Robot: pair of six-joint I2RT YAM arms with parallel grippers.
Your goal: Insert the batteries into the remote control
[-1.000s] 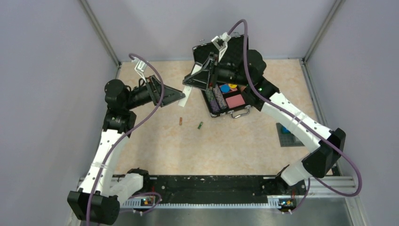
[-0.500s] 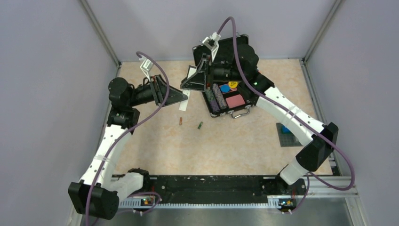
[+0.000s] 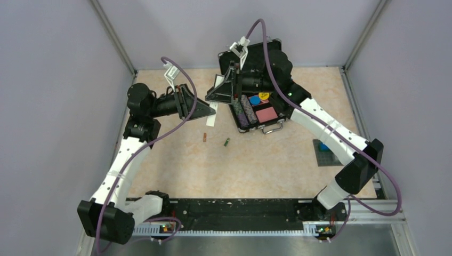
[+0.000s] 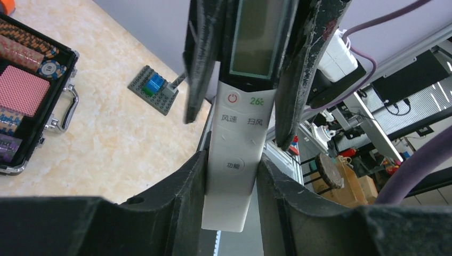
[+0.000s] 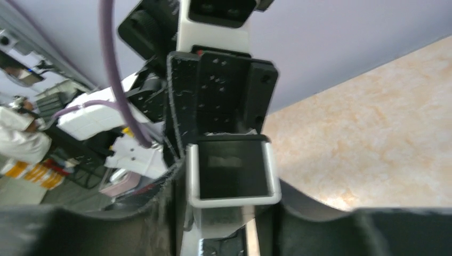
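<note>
The left arm reaches in over the tabletop (image 3: pixel 256 165), and the left fingers (image 3: pixel 203 110) are drawn in narrow on the remote control (image 3: pixel 211 120), gripping its lower stretch. In the left wrist view both black fingers press against the white sides just beside a round button, and the bottom end sticks out past them toward the camera. The remote control is held in the air between the two arms, a little left of the tabletop's middle and toward the back, slanting from the left fingers up toward the rear wall.

In front of it on the tabletop lie the batteries. The brownish-red battery (image 3: pixel 204 137) is on the left and the green battery (image 3: pixel 226 141) near it on the right, apart from each other and touched by nothing.

Just right of the left fingers, the right fingers (image 3: pixel 223 92) are opening around the remote control's upper end, which carries the dark display window. The right wrist view shows that end between them.

Further right, an open black case (image 3: pixel 250 128) holds poker chips and cards. Near the right edge sits a grey baseplate (image 3: pixel 326 157) with a blue brick (image 3: pixel 322 145) on it.
</note>
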